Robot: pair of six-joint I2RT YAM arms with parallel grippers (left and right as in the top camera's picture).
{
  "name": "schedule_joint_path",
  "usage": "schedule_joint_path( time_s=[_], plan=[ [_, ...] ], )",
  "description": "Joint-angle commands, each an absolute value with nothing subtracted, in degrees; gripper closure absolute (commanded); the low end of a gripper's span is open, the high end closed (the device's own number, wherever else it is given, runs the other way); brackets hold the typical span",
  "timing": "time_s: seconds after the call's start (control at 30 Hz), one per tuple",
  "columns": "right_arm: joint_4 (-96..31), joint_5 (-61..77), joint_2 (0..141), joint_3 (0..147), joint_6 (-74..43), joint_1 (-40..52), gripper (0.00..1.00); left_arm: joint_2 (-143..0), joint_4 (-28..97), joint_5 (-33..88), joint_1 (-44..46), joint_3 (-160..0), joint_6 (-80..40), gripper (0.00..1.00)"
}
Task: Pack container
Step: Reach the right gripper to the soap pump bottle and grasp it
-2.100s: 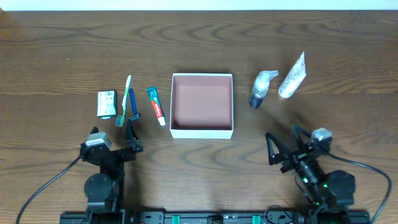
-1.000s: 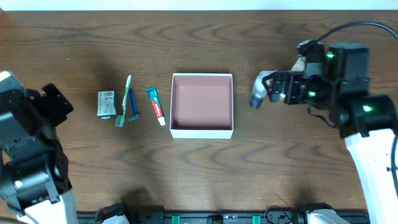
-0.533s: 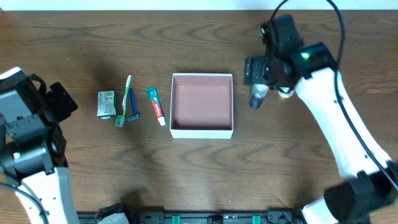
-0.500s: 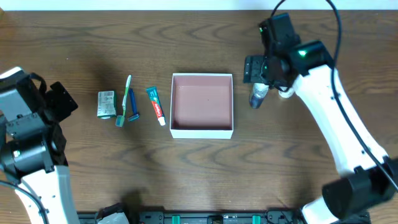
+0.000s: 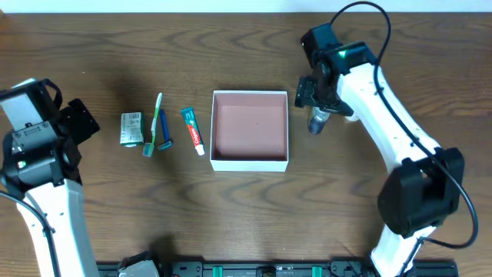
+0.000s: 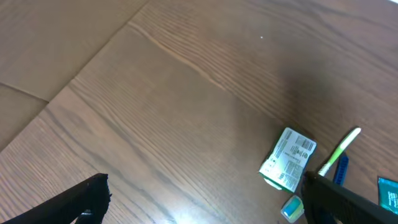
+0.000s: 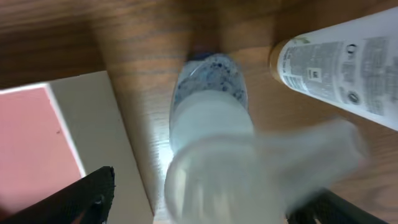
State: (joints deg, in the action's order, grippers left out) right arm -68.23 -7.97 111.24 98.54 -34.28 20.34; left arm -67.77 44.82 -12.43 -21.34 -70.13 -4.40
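Observation:
The container point(image 5: 223, 162), a shallow white-walled box with a reddish-brown inside, sits mid-table; its wall also shows in the right wrist view point(image 7: 127, 143). It holds nothing. My right gripper point(image 5: 321, 100) is open and hangs over a clear spray bottle point(image 5: 316, 121) just right of the box. In the right wrist view the bottle point(image 7: 208, 93) lies between the open jaws point(image 7: 208, 208), with a white tube point(image 7: 348, 68) beside it. My left gripper point(image 5: 80, 123) is open and empty point(image 6: 208, 205), raised left of the toiletries.
Left of the box lie a toothpaste tube point(image 5: 193, 130), a blue razor point(image 5: 163, 131), a green-white toothbrush point(image 5: 155, 123) and a small soap box point(image 5: 132, 128). The soap box point(image 6: 288, 158) and toothbrush point(image 6: 339, 146) also show in the left wrist view.
Both arms have moved away from their rest at the table's front. My right gripper swung over the spray bottle and shifted slightly left and back. The objects have not moved.

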Motion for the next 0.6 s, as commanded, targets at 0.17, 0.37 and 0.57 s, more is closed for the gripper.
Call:
schedule_joint_path(
  time_s=[0.17, 0.37, 0.57],
  plan=[
    [-65.7, -10.4, 114.2, 99.7, -36.3, 18.0, 0.29, -70.0, 44.9, -12.9, -21.7, -71.0, -3.7, 0.02],
    [-64.8, -12.3, 114.2, 99.7, -35.0, 18.1, 0.45, -70.4, 44.9, -12.9, -21.7, -71.0, -3.7, 0.02],
    [-64.8, -12.2, 114.2, 99.7, -32.9, 19.2, 0.61, -70.4, 45.0, -12.9, -21.7, -71.0, -3.7, 0.02]
  ],
)
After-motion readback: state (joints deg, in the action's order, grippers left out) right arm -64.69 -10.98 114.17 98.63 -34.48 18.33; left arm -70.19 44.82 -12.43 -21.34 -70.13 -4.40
